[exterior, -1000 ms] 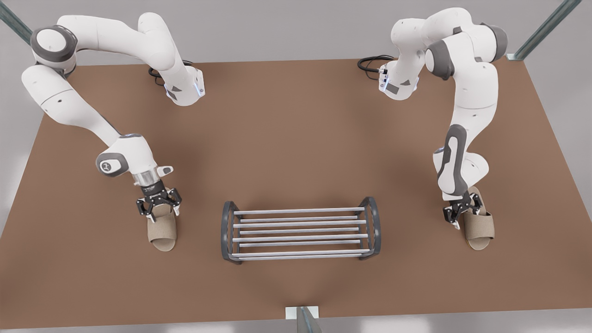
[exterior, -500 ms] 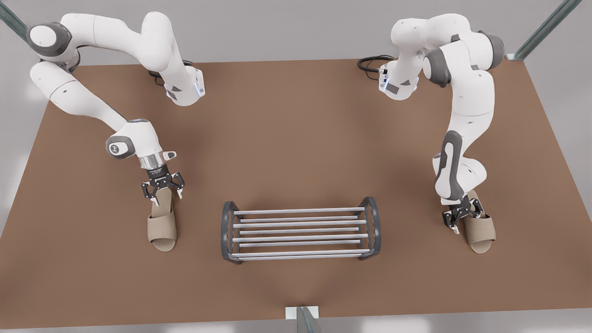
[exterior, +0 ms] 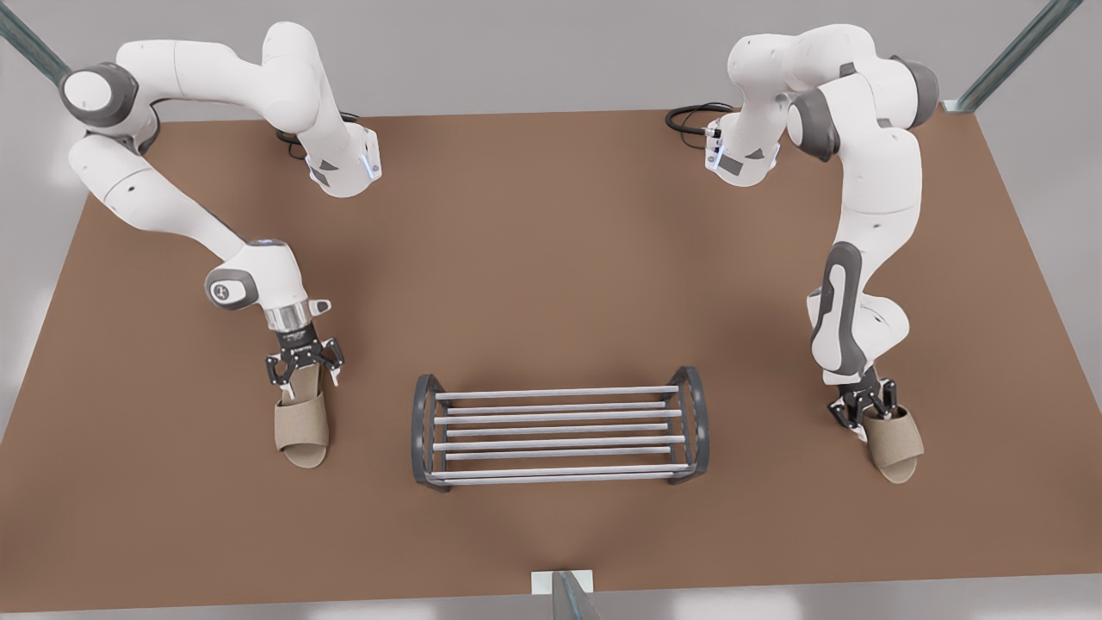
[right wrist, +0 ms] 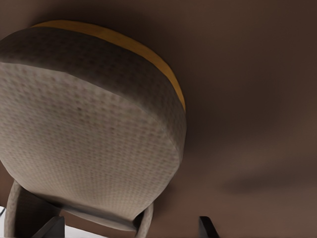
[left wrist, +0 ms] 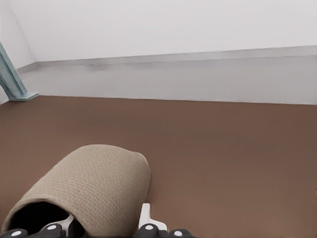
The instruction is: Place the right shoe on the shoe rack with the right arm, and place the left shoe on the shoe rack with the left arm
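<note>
We see the right shoe (exterior: 895, 448) at 3 o'clock from the shoe rack (exterior: 421, 430), well apart from it. It has slid a little toward the table's (exterior: 551, 258) near edge and tipped. The right wrist view shows its yellow sole rim clear of the brown top, but we judge the lift has not begun. The right gripper (exterior: 863, 412) is still open, astride its strap wall. The left shoe (exterior: 301, 426), at 9 o'clock from the rack, lies flat and unmoved. The left gripper (exterior: 304, 372) has drawn back to the heel, its fingers spread astride the strap wall, grasping nothing yet. Both are beige woven open-toed slippers, and the rack's bars are bare.
</note>
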You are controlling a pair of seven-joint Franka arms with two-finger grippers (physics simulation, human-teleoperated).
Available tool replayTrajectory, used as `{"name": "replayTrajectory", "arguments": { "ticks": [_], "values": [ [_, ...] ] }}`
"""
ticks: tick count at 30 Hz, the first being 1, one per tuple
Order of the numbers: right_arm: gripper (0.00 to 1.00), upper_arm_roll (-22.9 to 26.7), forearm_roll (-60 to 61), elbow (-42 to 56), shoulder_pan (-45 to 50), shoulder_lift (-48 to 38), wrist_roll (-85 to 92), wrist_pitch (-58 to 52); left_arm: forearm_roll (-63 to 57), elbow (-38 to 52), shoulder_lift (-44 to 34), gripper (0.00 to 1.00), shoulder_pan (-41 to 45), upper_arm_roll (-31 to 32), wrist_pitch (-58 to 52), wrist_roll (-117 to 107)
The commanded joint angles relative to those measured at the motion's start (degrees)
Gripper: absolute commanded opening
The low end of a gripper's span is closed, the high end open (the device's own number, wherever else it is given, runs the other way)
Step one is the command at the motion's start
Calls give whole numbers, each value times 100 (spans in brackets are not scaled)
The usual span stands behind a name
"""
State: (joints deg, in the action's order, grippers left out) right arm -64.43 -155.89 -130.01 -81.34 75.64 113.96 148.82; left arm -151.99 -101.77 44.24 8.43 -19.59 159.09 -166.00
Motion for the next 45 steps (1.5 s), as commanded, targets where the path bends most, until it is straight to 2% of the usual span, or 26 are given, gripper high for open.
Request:
{"name": "replayTrajectory", "arguments": {
  "ticks": [1,3,8,13,16,22,27,32,36,43,45],
  "values": [
    [100,0,-11,63,39,21,285,-37,2,-1,-12,51,0,-1,52,-2577],
    [100,0,-11,99,57,65,276,-28,2,8,-47,43,0,-1,148,-2577],
    [100,-8,-11,354,268,101,249,-2,2,8,-170,29,27,8,535,-2577],
    [100,-8,-2,547,452,188,249,-2,46,158,-504,25,150,17,1106,-2542],
    [100,-8,-2,644,558,224,241,7,81,158,-1075,22,255,201,1545,-2533],
    [100,-8,-2,846,725,329,241,-2,213,158,-2455,21,1309,210,2996,-2604],
    [100,-8,6,978,795,364,232,7,591,342,-3088,21,2215,210,3347,-2604],
    [83,-8,6,978,787,391,-14,7,820,492,-3589,21,3014,201,3629,-2604],
    [76,-8,6,1013,795,391,-32,7,1110,500,-3404,21,3498,210,3594,-2604],
    [70,-70,6,1022,830,391,-32,7,1338,1283,-1910,21,3824,201,3216,-2577],
    [64,-88,6,1022,830,391,-32,7,1356,1326,-1647,21,3797,193,2987,-2569]
  ]
}}
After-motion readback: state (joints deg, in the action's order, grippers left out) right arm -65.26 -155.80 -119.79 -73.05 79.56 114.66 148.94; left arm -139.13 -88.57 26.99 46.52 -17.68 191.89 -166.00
